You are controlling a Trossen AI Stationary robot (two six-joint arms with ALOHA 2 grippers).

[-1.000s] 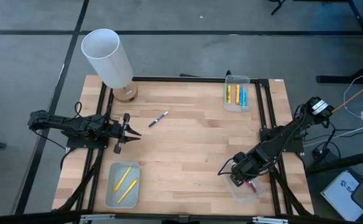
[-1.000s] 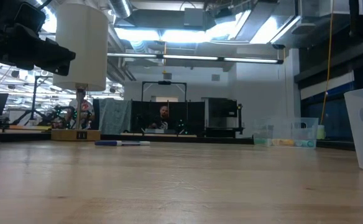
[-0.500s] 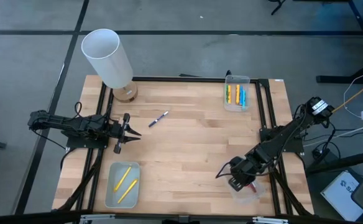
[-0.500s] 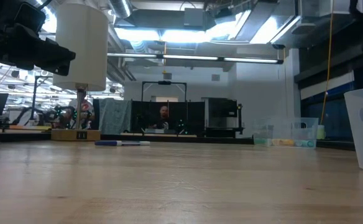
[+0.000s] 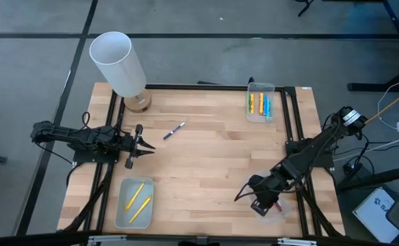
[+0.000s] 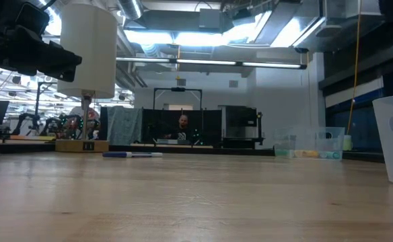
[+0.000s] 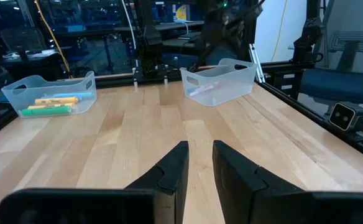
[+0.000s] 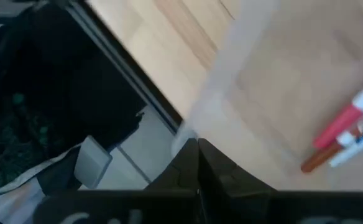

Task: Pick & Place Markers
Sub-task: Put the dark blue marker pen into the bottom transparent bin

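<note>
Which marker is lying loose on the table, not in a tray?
The dark blue marker with a white end, lying alone on the bare wood near the white cylinder. All the others lie inside clear trays.

Yellow markers (image 5: 137,199), white cylinder (image 5: 117,63)

Lamp and clear trays on a wooden desk (image 5: 206,164)

A white-shaded lamp (image 5: 119,63) stands at a far corner; three clear trays (image 5: 260,102) sit near the edges.

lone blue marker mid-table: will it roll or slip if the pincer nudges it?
The blue marker is a thin round stick lying flat on bare wood, so a sideways nudge would probably roll it. It looks stiff and light, so it likely lifts easily. Its smooth barrel may slip unless gripped squarely across.
</note>
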